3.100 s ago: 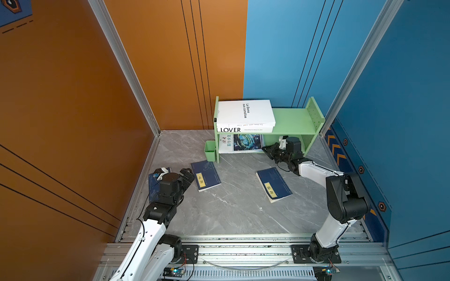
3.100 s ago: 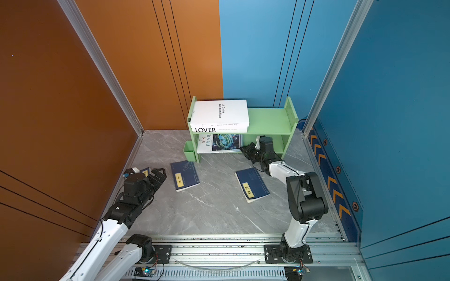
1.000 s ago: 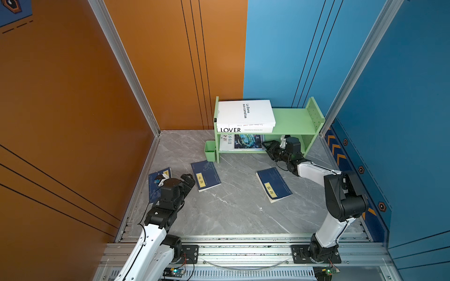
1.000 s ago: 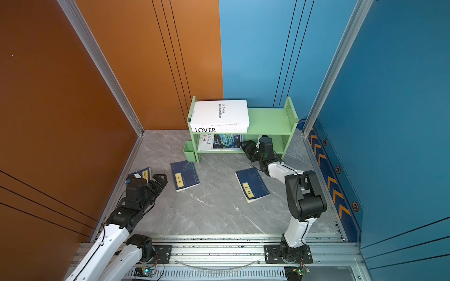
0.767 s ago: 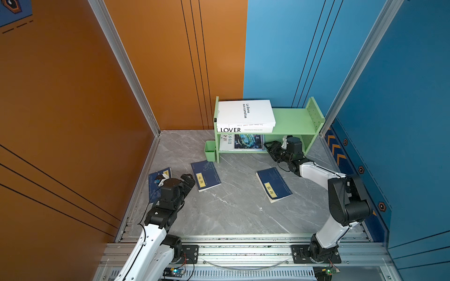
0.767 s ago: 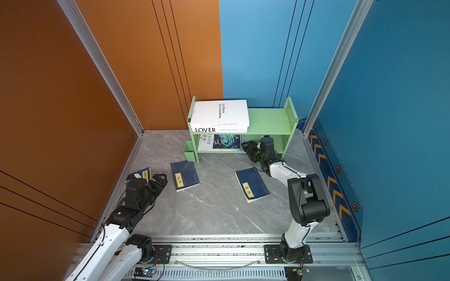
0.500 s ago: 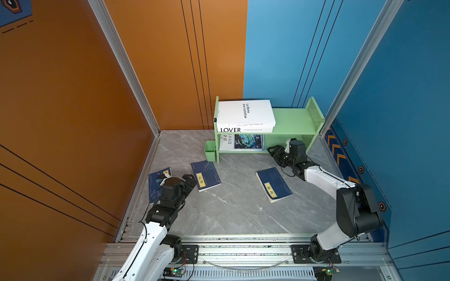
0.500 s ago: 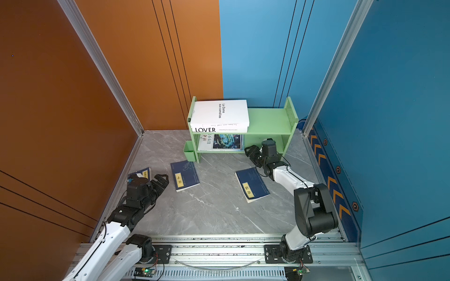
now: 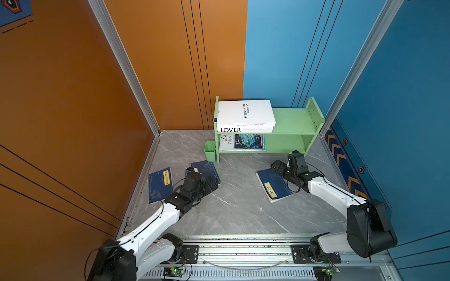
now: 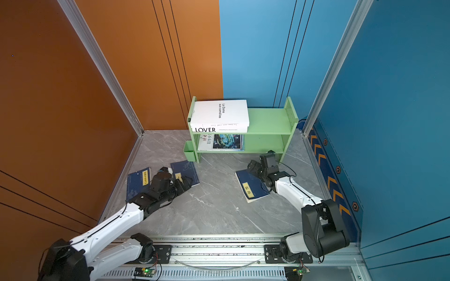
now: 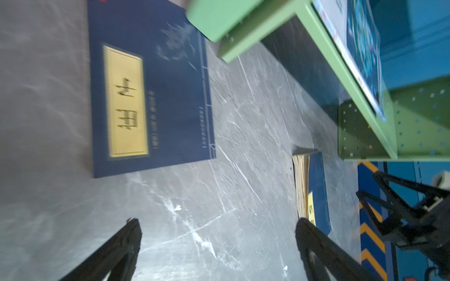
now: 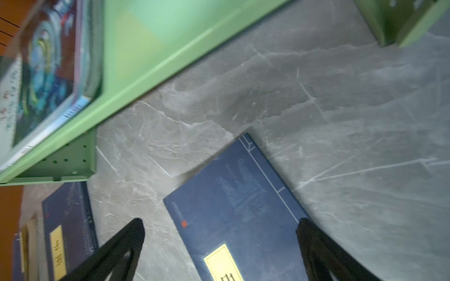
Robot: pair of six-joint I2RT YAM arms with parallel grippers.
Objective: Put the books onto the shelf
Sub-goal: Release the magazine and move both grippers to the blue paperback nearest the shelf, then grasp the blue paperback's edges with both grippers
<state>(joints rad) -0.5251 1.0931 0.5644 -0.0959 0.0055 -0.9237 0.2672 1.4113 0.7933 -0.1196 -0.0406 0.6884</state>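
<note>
Shelf: light-green wooden two-tier rack point(image 9: 292, 116), upright side panels; stands ahead of both pairs of fingers, near the right pair, farther from the left; small green cup point(image 9: 210, 150) on its side.
Shelved: plain white book point(image 9: 244, 112) stacked on white book lettered LOVER point(image 9: 243, 129), upper tier; teal picture magazine point(image 9: 247, 141) flat on the lower tier.
Unshelved: three thin navy books with yellow labels, flat on the grey marbled floor point(image 9: 233, 214).
Left arm: left gripper point(image 11: 216, 233) with fingers spread wide, holding nothing; middle navy book point(image 11: 151, 92) just ahead of the fingertips, toward one finger's side; wall-side navy book point(image 9: 159, 185) behind the fingertips, beside the wrist.
Right arm: right gripper point(image 12: 220, 228) with fingers spread wide, clamped on nothing; right-hand navy book point(image 12: 243, 214) lies below the gap between them, one corner pointing ahead; contact cannot be told.
Progress: judged about halfway; three items shelved, three navy books left; each tier has bare board beside its load.
</note>
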